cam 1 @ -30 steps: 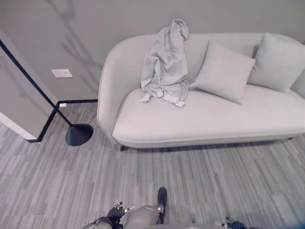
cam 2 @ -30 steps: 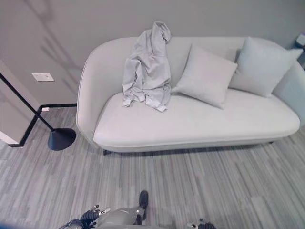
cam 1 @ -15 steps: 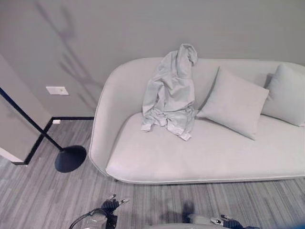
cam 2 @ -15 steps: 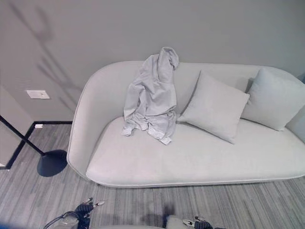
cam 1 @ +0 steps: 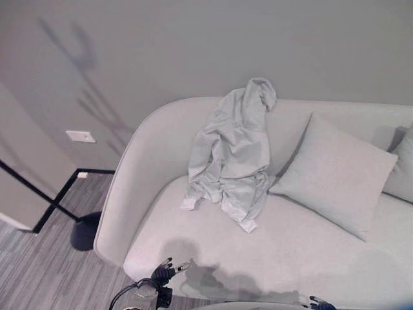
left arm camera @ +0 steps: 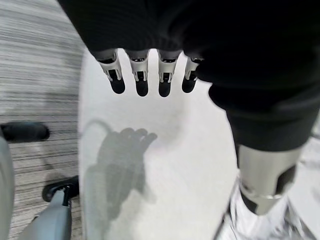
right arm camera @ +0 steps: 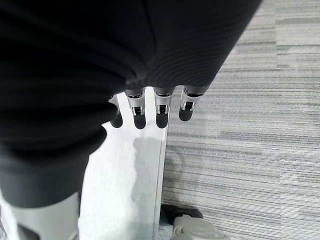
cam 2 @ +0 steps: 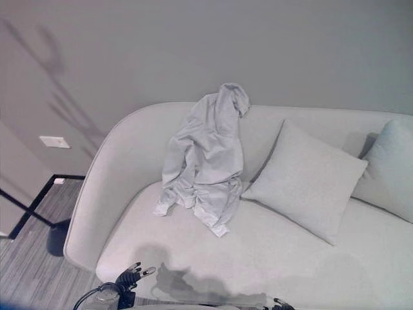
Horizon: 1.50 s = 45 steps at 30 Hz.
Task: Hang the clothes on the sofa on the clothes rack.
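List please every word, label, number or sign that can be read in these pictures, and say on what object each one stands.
None: no readable text shows in any view.
The grey garment, the sofa and the cushion are plain, with no label or print visible.
The white wall plate shows no marking that can be made out.

The sofa [cam 1: 213, 252] was cut by the picture's edge on the side of the right hand [cam 1: 317, 301], so its far end could not be seen. The pillow [cam 2: 390, 171] at that end was cut too. Of the right hand, only some fingertips showed at the bottom edge. The floor lamp [cam 1: 82, 229], beyond the left hand [cam 1: 164, 272], lay partly behind the sofa arm, and its top was out of frame.
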{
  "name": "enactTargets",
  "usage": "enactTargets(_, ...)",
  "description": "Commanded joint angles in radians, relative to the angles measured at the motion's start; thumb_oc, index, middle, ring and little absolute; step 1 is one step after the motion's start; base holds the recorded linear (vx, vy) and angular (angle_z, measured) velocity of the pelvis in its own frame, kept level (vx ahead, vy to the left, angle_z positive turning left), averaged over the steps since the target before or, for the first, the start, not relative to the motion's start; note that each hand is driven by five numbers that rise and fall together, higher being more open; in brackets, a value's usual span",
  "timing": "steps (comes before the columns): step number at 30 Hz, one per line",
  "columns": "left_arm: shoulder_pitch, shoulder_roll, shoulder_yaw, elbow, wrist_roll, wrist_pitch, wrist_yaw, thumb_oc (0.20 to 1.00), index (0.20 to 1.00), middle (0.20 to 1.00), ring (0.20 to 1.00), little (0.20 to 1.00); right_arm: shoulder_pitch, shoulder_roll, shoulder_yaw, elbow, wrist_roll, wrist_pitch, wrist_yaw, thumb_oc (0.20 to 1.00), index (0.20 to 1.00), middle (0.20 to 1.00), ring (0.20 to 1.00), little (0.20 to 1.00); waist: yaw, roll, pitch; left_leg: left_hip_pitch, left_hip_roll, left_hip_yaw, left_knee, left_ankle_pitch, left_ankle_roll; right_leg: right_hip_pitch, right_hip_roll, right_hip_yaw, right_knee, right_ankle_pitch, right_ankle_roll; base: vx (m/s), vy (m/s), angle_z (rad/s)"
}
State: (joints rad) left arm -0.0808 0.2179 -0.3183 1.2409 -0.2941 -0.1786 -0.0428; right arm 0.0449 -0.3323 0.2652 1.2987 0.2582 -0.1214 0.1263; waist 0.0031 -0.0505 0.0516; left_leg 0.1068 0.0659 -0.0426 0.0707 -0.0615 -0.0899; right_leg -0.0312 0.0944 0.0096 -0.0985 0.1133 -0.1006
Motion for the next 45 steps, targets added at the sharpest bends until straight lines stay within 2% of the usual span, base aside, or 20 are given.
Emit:
enactTargets(1,-0.041,0.019,-0.003,-0.005,0.002,-0.019,-0.002,1.000,1.000,1.000,1.000,1.000,0.006,-0.031,0.006,0.011,0.023,-0.011,-0.004,1.000,1.000,1.000,1.000,1.000,-0.009,0.002,0.043,-0.069,-0.037,-0.017,0.181,0.050,0.001,0.089,-0.078,-0.014,0.020,-0.080,0.162,-0.04,-0.102,-0.17)
enactTargets(4,-0.044,0.016,-0.003,-0.016,-0.013,-0.019,0.000,1.000,1.000,1.000,1.000,1.000,0.003,-0.041,0.007,0.018,0.023,-0.009,-0.006,1.000,1.000,1.000,1.000,1.000,-0.008,-0.001,0.062,-0.131,-0.036,-0.008,0.252,0.073,0.016,0.104,-0.086,-0.021,0.018,-0.092,0.157,0.04,-0.027,-0.15)
enactTargets(5,-0.047,0.013,-0.005,-0.023,-0.023,-0.021,-0.001,1.000,1.000,1.000,1.000,1.000,0.006,-0.045,-0.004,0.021,0.032,-0.009,-0.009,1.000,1.000,1.000,1.000,1.000,-0.007,-0.003,0.064,-0.168,-0.026,0.018,0.185,0.060,0.028,0.114,-0.099,-0.026,0.015,-0.101,0.162,0.09,0.031,-0.15)
enactTargets(7,-0.047,0.013,-0.005,-0.023,-0.023,-0.021,-0.001,1.000,1.000,1.000,1.000,1.000,0.006,-0.045,-0.005,0.021,0.032,-0.009,-0.009,1.000,1.000,1.000,1.000,1.000,-0.006,-0.004,0.065,-0.165,-0.026,0.019,0.184,0.060,0.028,0.116,-0.099,-0.025,0.015,-0.101,0.162,0.09,0.044,0.00)
enactTargets(8,-0.046,0.009,-0.008,-0.024,-0.026,-0.023,0.000,1.000,1.000,1.000,1.000,1.000,0.006,-0.049,-0.016,0.023,0.044,-0.011,-0.012,1.000,1.000,1.000,1.000,1.000,-0.002,-0.004,0.063,-0.190,-0.020,0.027,0.077,0.068,0.028,0.119,-0.106,-0.019,0.011,-0.110,0.168,0.10,0.056,0.21)
enactTargets(9,-0.046,0.009,-0.008,-0.024,-0.026,-0.023,0.000,1.000,1.000,1.000,1.000,1.000,0.006,-0.049,-0.016,0.023,0.044,-0.011,-0.012,1.000,1.000,1.000,1.000,1.000,-0.002,-0.004,0.063,-0.190,-0.020,0.027,0.077,0.068,0.028,0.120,-0.106,-0.019,0.011,-0.110,0.168,0.27,0.193,0.18)
enactTargets(10,-0.055,0.013,-0.019,-0.020,-0.029,-0.026,0.002,1.000,1.000,1.000,1.000,1.000,-0.014,-0.058,-0.020,0.014,0.055,-0.014,-0.022,1.000,1.000,1.000,1.000,1.000,0.019,0.021,0.070,-0.270,-0.021,0.006,-0.089,0.174,0.008,0.138,-0.089,-0.003,0.011,-0.139,0.165,0.18,0.137,0.15)
enactTargets(13,-0.052,0.012,-0.018,-0.016,-0.028,-0.027,0.002,1.000,1.000,1.000,1.000,1.000,-0.017,-0.059,-0.020,0.014,0.053,-0.012,-0.022,1.000,1.000,1.000,1.000,1.000,0.025,0.025,0.074,-0.276,-0.027,-0.003,-0.125,0.190,0.001,0.153,-0.090,0.011,0.011,-0.154,0.168,0.20,0.176,0.05)
enactTargets(14,-0.040,0.009,-0.004,0.008,-0.021,-0.030,0.003,1.000,1.000,1.000,1.000,1.000,-0.019,-0.053,-0.017,0.011,0.030,-0.009,-0.018,1.000,1.000,1.000,1.000,1.000,0.022,0.043,0.045,-0.228,-0.030,-0.026,-0.158,0.197,-0.008,0.172,-0.093,0.044,0.011,-0.168,0.177,0.20,0.207,-0.20)
enactTargets(21,-0.024,0.034,0.007,-0.006,0.011,-0.035,0.006,1.000,1.000,1.000,1.000,1.000,-0.025,-0.041,-0.004,-0.005,0.005,-0.007,-0.014,1.000,1.000,1.000,1.000,1.000,0.041,0.029,0.008,-0.163,-0.055,0.018,-0.158,0.150,0.030,0.157,-0.170,0.081,0.015,-0.149,0.217,0.15,0.179,-0.65)
enactTargets(26,-0.016,0.055,0.014,-0.054,0.013,-0.037,0.006,1.000,1.000,1.000,1.000,1.000,-0.035,-0.046,-0.008,-0.041,0.000,-0.006,-0.012,1.000,1.000,1.000,1.000,1.000,0.058,0.019,-0.001,-0.141,-0.085,0.042,-0.158,0.114,0.068,0.128,-0.215,0.108,0.018,-0.126,0.252,0.07,0.134,-0.20)
enactTargets(29,-0.009,0.061,0.013,-0.081,0.018,-0.038,0.006,1.000,1.000,1.000,1.000,1.000,-0.040,-0.053,-0.014,-0.053,-0.004,-0.006,-0.011,1.000,1.000,1.000,1.000,1.000,0.062,0.016,-0.006,-0.136,-0.097,0.046,-0.158,0.102,0.076,0.120,-0.231,0.112,0.018,-0.120,0.266,0.05,0.115,-0.16)
enactTargets(31,0.000,0.071,0.017,-0.128,0.008,-0.035,0.003,1.000,1.000,1.000,1.000,1.000,-0.042,-0.061,-0.024,-0.072,-0.001,-0.006,-0.013,1.000,1.000,1.000,1.000,1.000,0.064,0.017,-0.003,-0.132,-0.105,0.050,-0.158,0.094,0.085,0.098,-0.240,0.118,0.049,-0.122,0.276,0.02,0.104,-0.33)
enactTargets(32,0.017,0.091,0.022,-0.237,-0.006,-0.029,0.004,1.000,1.000,1.000,1.000,1.000,-0.049,-0.082,-0.049,-0.130,0.004,-0.009,-0.018,1.000,1.000,1.000,1.000,1.000,0.056,0.028,0.027,-0.115,-0.107,0.058,-0.158,0.085,0.100,0.012,-0.229,0.133,0.212,-0.109,0.289,-0.02,0.088,-0.33)
enactTargets(35,0.020,0.099,0.019,-0.267,-0.011,-0.027,0.003,1.000,1.000,1.000,1.000,1.000,-0.052,-0.090,-0.052,-0.149,0.003,-0.010,-0.019,1.000,1.000,1.000,1.000,1.000,0.054,0.032,0.037,-0.113,-0.103,0.060,-0.158,0.084,0.099,-0.015,-0.220,0.140,0.254,-0.105,0.291,-0.01,0.038,-0.24)
enactTargets(36,0.024,0.113,0.015,-0.332,-0.015,-0.022,0.006,1.000,1.000,1.000,1.000,1.000,-0.053,-0.103,-0.051,-0.201,-0.006,-0.013,-0.029,1.000,1.000,1.000,1.000,1.000,0.048,0.038,0.054,-0.101,-0.100,0.051,-0.158,0.078,0.097,-0.049,-0.209,0.125,0.268,-0.095,0.286,0.04,-0.028,-0.19)
enactTargets(38,0.021,0.130,0.020,-0.411,-0.022,-0.020,0.010,1.000,1.000,1.000,1.000,1.000,-0.044,-0.123,-0.068,-0.264,-0.006,-0.016,-0.033,1.000,1.000,1.000,1.000,1.000,0.037,0.037,0.064,-0.095,-0.101,0.044,-0.158,0.067,0.092,-0.094,-0.202,0.098,0.192,-0.058,0.274,0.09,-0.087,-0.11)
enactTargets(41,0.017,0.142,0.002,-0.464,-0.021,-0.011,-0.010,1.000,1.000,1.000,1.000,1.000,-0.021,-0.137,-0.083,-0.282,-0.017,-0.008,-0.029,1.000,1.000,1.000,1.000,1.000,0.019,0.028,0.075,-0.087,-0.098,0.028,-0.158,0.060,0.083,-0.056,-0.204,0.102,0.108,-0.061,0.277,0.08,-0.093,0.27)
enactTargets(42,0.015,0.147,0.011,-0.476,-0.027,-0.008,-0.005,1.000,1.000,1.000,1.000,1.000,-0.001,-0.152,-0.099,-0.340,-0.021,-0.008,-0.022,1.000,1.000,1.000,1.000,1.000,0.015,0.010,0.066,-0.091,-0.086,0.026,-0.158,0.063,0.073,-0.029,-0.203,0.104,0.055,-0.048,0.269,0.09,-0.112,0.55)
enactTargets(45,0.014,0.161,0.008,-0.524,-0.020,-0.009,-0.013,1.000,1.000,1.000,1.000,1.000,0.016,-0.201,-0.125,-0.430,-0.027,-0.014,-0.022,1.000,1.000,1.000,1.000,1.000,0.009,0.004,0.046,-0.102,-0.065,0.021,-0.158,0.060,0.058,-0.004,-0.200,0.075,0.011,-0.041,0.266,0.10,-0.117,-0.02)
